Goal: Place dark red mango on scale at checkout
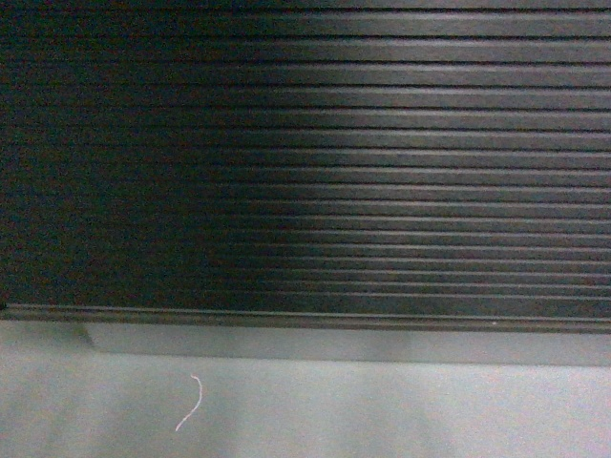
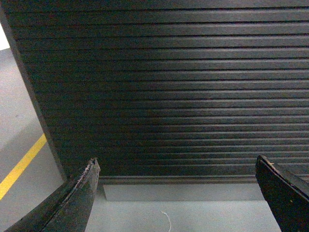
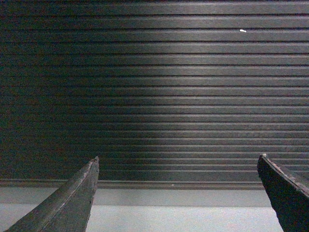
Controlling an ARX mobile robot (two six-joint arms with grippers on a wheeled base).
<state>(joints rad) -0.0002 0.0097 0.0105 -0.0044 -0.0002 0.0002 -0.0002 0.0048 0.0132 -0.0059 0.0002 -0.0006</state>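
Head view is filled by the checkout (image 1: pixel 305 162), seen close: dark front panel with horizontal ribs, shaded darker on the left and lit grey toward the right. Below it a grey plinth (image 1: pixel 334 343) is set back under the panel's lower lip, and pale grey floor (image 1: pixel 382 420) lies beneath. A thin white curled thread or scratch (image 1: pixel 191 401) is seen on the floor, left of centre. No arm is caught in this view.

Left wrist view: the left gripper (image 2: pixel 178 193) is seen with its two dark fingers (image 2: pixel 77 203) spread wide apart at the bottom corners, nothing pinched between them. The ribbed panel is faced straight on; its left edge is seen at the frame's left, with floor beyond it carrying a yellow line (image 2: pixel 21 166). The plinth and the white thread are seen low between the fingers.

Right wrist view: the right gripper (image 3: pixel 178 193) is likewise spread wide, fingers at the lower corners, nothing held. The same ribbed panel fills the frame, with a small white fleck (image 3: pixel 243 31) on a rib at upper right. Plinth and floor are seen as a pale band along the bottom.

The dark red mango and the scale are not caught by any view; only the counter's front is shown, its top cut off above.
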